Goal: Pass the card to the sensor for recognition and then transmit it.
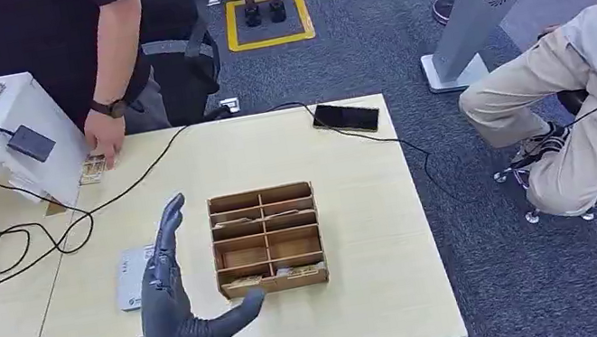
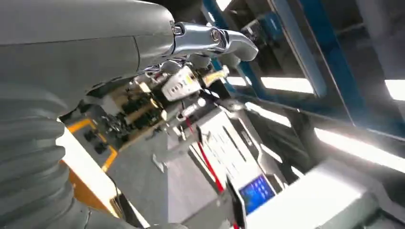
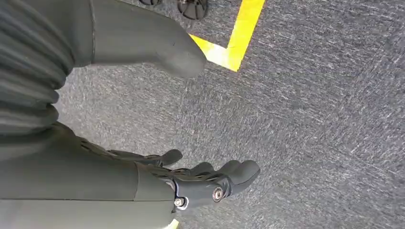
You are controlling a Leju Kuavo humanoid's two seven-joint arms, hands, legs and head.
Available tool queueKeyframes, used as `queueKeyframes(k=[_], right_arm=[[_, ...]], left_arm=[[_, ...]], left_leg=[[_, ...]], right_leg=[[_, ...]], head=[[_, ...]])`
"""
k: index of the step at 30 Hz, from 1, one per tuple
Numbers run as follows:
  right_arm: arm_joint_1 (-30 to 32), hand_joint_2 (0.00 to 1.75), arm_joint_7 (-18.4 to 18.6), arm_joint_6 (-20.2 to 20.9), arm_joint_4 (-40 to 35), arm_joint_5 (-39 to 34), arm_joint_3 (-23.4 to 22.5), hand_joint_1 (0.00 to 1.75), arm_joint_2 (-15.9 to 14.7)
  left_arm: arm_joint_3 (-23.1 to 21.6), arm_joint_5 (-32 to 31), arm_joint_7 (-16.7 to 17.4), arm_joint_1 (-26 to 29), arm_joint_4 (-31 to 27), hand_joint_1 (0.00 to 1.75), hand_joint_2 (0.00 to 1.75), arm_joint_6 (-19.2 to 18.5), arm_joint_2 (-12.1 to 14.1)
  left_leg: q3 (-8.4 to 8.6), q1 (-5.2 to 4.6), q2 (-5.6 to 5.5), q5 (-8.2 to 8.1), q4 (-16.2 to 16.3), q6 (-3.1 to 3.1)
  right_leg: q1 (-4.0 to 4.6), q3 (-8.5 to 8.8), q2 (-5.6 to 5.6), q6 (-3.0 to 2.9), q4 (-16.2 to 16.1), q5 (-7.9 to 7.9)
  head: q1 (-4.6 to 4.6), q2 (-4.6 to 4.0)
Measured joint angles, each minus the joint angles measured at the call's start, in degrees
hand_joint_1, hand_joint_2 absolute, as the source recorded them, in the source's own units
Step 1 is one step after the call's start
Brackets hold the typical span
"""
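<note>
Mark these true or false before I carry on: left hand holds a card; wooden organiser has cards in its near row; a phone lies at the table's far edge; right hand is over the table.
1. The left hand holds a card. False: it is raised with fingers apart, empty.
2. The wooden organiser has cards in its near row. True.
3. A black phone lies near the table's far edge. True.
4. The right hand is over the table. False: it hangs above grey carpet.

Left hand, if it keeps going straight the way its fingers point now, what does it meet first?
The left hand is raised and open, fingers pointing steeply up and away above the table. The way looks free, though the hand's height is unclear.
</note>
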Motion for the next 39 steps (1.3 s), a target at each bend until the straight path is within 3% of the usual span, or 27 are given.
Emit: queueKeyframes(k=[5, 11, 17, 23, 32, 39], right_arm=[[0.06, 1.75, 0.26, 0.00, 0.00, 0.07, 0.00, 0.00, -0.04], [0.29, 1.75, 0.85, 0.00, -0.04, 0.22, 0.07, 0.00, -0.04], [0.53, 1.75, 1.55, 0.00, -0.35, 1.03, 0.09, 0.00, -0.04], [0.65, 1.75, 1.64, 0.00, -0.61, 1.29, 0.09, 0.00, -0.04], [0.74, 1.75, 2.43, 0.00, -1.01, 1.92, 0.33, 0.00, -0.04], [0.90, 1.75, 2.43, 0.00, -1.05, 1.92, 0.50, 0.00, -0.02]], left_arm=[[-2.62, -6.26, 3.54, -1.48, 1.84, 0.00, 1.75, -0.02, 1.14], [-6.78, -18.43, 11.70, -5.05, 6.95, 0.00, 1.75, 0.72, 2.82], [-10.24, -26.65, 19.15, -8.70, 11.45, 0.00, 1.75, 0.00, 4.28], [-11.63, -28.59, 20.85, -10.38, 13.25, 0.00, 1.75, -0.02, 5.05], [-12.98, -37.84, 28.59, -12.47, 16.77, 0.00, 1.75, 0.48, 5.49], [-13.68, -39.03, 29.31, -13.16, 18.31, 0.00, 1.75, 0.52, 5.75]], left_leg=[[0.00, 0.00, -0.02, 0.00, 0.00, 0.00], [0.01, 0.01, -0.01, 0.01, 0.00, 0.00], [-0.01, 0.01, -0.01, 0.00, 0.00, 0.00], [-0.01, 0.00, -0.01, 0.00, 0.00, 0.00], [0.00, 0.01, 0.00, 0.00, 0.00, 0.00], [-0.01, 0.01, -0.01, 0.00, 0.00, 0.00]], right_leg=[[0.01, -0.02, -0.01, 0.00, 0.00, 0.00], [0.01, -0.01, -0.01, -0.01, 0.00, 0.01], [0.00, -0.01, -0.01, -0.01, 0.00, 0.01], [0.00, -0.02, 0.00, 0.00, 0.00, 0.00], [0.00, -0.01, 0.00, -0.01, 0.00, 0.01], [0.00, -0.02, 0.00, 0.00, 0.00, 0.00]], head=[[0.00, 0.00], [0.00, 0.00], [0.00, 0.00], [0.00, 0.00], [0.02, 0.00], [0.02, 0.00]])
